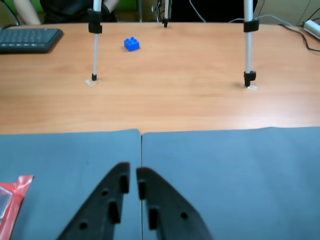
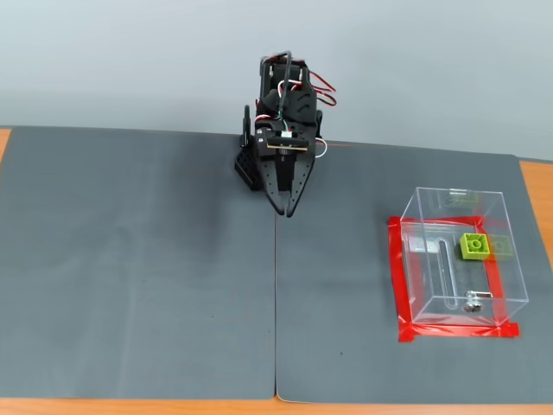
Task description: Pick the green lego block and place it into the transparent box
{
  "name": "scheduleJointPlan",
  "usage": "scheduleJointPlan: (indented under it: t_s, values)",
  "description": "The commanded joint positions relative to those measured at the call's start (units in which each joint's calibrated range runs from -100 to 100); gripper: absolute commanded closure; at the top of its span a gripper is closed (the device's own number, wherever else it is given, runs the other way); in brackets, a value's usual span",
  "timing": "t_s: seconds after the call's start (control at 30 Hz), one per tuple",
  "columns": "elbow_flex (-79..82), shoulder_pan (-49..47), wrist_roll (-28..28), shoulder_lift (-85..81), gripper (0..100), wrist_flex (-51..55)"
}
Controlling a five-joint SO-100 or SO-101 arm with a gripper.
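Note:
In the fixed view the green lego block (image 2: 473, 245) lies inside the transparent box (image 2: 429, 275), on its floor toward the right wall, hollow underside up. The box stands on the grey mat at the right, ringed by red tape (image 2: 399, 278), with a slot and a small metal piece (image 2: 472, 302) at its base. My gripper (image 2: 286, 210) hangs over the seam of the mats near the arm's base, far left of the box, fingers together and empty. In the wrist view the gripper (image 1: 133, 170) is shut with nothing between its black fingers; a corner of red tape (image 1: 19, 186) shows at the lower left.
Two grey mats (image 2: 138, 259) meet at a seam (image 2: 276, 311) down the middle. Beyond the mats, in the wrist view, the wooden table (image 1: 175, 90) carries a blue lego block (image 1: 131, 44), two tripod legs (image 1: 94, 50) (image 1: 248, 50) and a keyboard (image 1: 27, 39).

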Motion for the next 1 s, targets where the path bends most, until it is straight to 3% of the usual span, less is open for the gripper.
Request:
scheduleJointPlan:
  t_s: [0.0,0.63,0.97]
  values:
    - [7.9,0.3,-0.1,-8.3,98,-0.8]
    - [33.7,0.6,-0.1,-10.5,98,0.1]
    - [30.2,-0.1,-0.3,-10.5,98,17.9]
